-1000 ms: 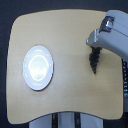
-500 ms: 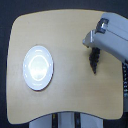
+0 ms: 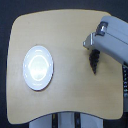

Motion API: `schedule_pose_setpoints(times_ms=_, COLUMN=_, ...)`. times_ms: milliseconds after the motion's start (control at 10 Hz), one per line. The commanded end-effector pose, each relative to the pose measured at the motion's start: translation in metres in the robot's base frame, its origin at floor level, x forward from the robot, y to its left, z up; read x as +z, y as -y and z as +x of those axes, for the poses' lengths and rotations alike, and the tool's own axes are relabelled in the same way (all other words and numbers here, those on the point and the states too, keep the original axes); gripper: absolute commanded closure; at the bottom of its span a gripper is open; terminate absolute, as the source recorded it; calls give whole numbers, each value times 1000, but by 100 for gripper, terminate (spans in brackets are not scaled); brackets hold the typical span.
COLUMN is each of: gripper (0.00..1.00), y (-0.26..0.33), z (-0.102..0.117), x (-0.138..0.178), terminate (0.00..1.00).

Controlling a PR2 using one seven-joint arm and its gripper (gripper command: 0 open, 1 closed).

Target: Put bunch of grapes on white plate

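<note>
The white plate (image 3: 38, 67) lies round and glossy on the wooden table (image 3: 65, 35), toward the exterior view's left. My gripper (image 3: 94, 66) reaches in from the upper right on a grey arm (image 3: 114, 39) and points down at the table, well to the right of the plate. A dark, narrow, tapering shape hangs under the grey body. At this size I cannot separate the fingers from the bunch of grapes, so whether the grapes are held, or lie beneath the fingers, stays unclear.
The table is a rounded light-wood top with dark floor around it. Its right edge runs close behind the arm. A grey stand shows below the front edge (image 3: 65, 120).
The arm and the dark shape beneath it have stayed about in place in the view. The plate has not moved.
</note>
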Motion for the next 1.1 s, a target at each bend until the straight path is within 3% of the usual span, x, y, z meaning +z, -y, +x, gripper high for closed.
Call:
schedule_pose_setpoints(times_ms=0, gripper=0, y=1, z=-1, x=-27, terminate=0)
schedule_pose_setpoints(times_ms=500, gripper=0, y=8, z=23, x=-28, terminate=0)
schedule_pose_setpoints(times_ms=800, gripper=0, y=4, z=11, x=-18, terminate=0)
schedule_pose_setpoints(times_ms=900, gripper=100, y=2, z=4, x=-19, terminate=0)
schedule_pose_setpoints(times_ms=1000, gripper=100, y=1, z=3, x=-21, terminate=0)
